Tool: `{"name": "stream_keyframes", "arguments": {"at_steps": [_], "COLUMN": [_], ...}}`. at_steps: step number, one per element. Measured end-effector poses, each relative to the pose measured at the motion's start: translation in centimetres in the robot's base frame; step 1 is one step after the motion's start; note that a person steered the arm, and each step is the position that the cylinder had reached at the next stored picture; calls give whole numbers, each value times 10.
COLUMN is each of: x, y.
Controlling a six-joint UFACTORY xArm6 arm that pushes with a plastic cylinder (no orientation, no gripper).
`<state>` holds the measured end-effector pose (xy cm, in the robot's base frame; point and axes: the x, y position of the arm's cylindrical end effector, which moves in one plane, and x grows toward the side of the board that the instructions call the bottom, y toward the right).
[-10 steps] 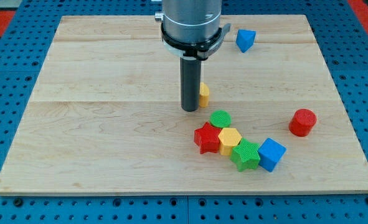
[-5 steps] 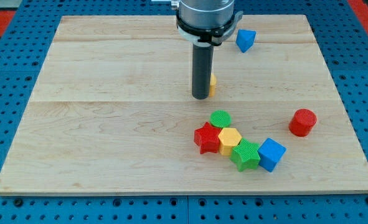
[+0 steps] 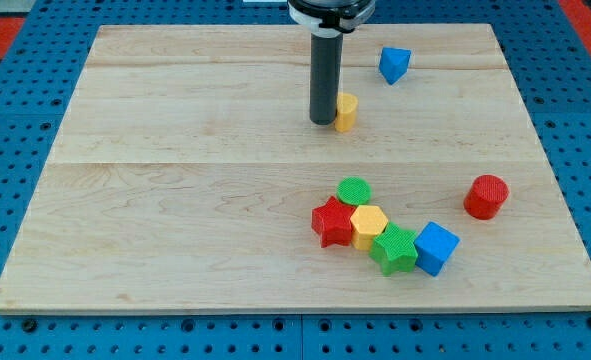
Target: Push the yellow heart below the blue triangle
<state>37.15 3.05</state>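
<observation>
The yellow heart point(image 3: 346, 111) lies on the wooden board point(image 3: 175, 200), partly hidden behind the dark rod. My tip point(image 3: 323, 121) touches the heart's left side. The blue triangle point(image 3: 394, 64) lies near the view's top, up and to the right of the heart, a short gap away.
A cluster sits at the lower middle: a green cylinder point(image 3: 354, 190), a red star point(image 3: 332, 222), a yellow hexagon point(image 3: 369, 226), a green star point(image 3: 395, 249) and a blue cube point(image 3: 435, 247). A red cylinder point(image 3: 486, 196) stands alone at the right.
My tip has moved up and to the right, pushing the yellow heart with it toward the blue triangle. The other blocks have not moved.
</observation>
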Motion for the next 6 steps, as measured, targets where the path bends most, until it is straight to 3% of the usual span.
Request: {"name": "stream_keyframes", "arguments": {"at_steps": [6], "x": [-19], "y": [45]}}
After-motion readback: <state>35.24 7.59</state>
